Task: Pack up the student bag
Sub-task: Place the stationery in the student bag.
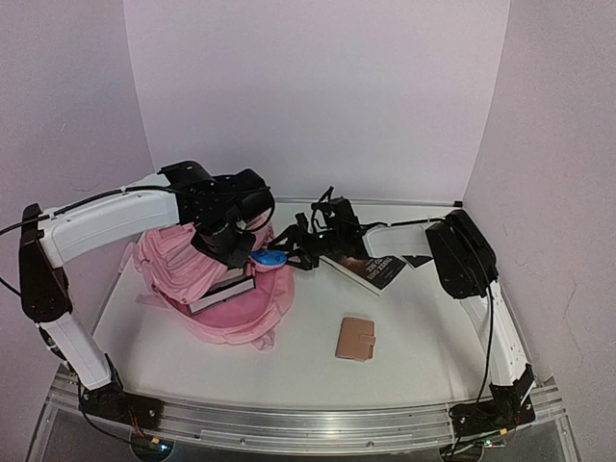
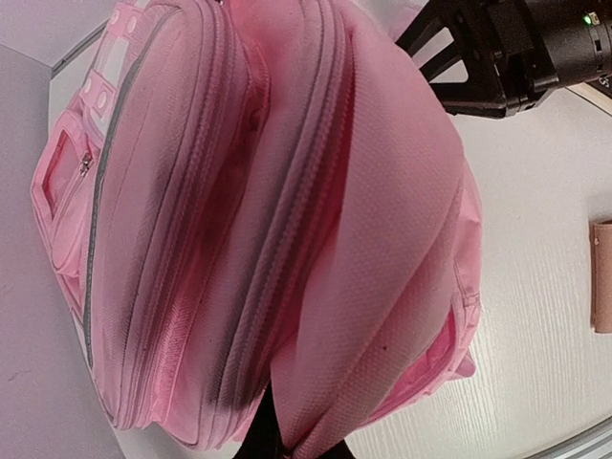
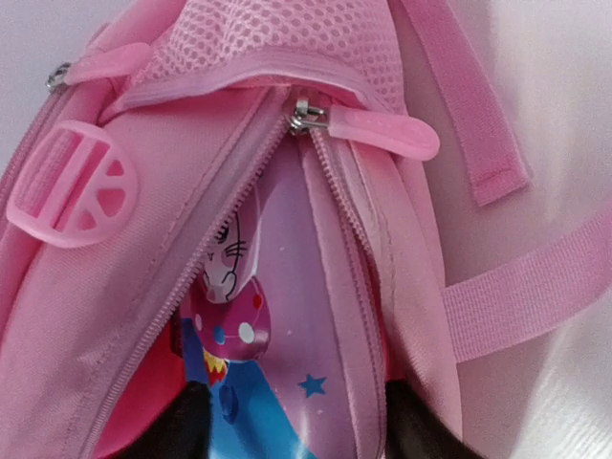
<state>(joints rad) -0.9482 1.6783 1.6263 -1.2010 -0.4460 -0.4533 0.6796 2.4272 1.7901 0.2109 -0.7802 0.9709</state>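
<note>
Nearest me, a tan wallet (image 1: 355,339) lies flat on the table (image 1: 192,366), right of centre and well apart from everything else. It has bare table on all sides, so it looks an easy pick from above.

Behind it and to the left slumps the student bag (image 1: 245,318), on its back with the main mouth gaping to the right. A thick book (image 1: 223,289) is already lodged inside. The left gripper (image 1: 228,243) hangs over the bag's top. Its wrist view shows a dark finger buried in a fold of pink fabric, probably holding the mouth up, but I cannot tell whether it is clamped or parted.

From the right, the right gripper (image 1: 281,256) is closed on a small pink case (image 3: 287,316) with a blue cartoon patch, its nose inside the zip opening just below the zip pull (image 3: 382,132). The zip teeth press close on both sides, so I would expect a snag there if it goes in crooked.

Further right, a black book (image 1: 371,269) lies beside that arm, near the far wall, where there is little room to swing.
</note>
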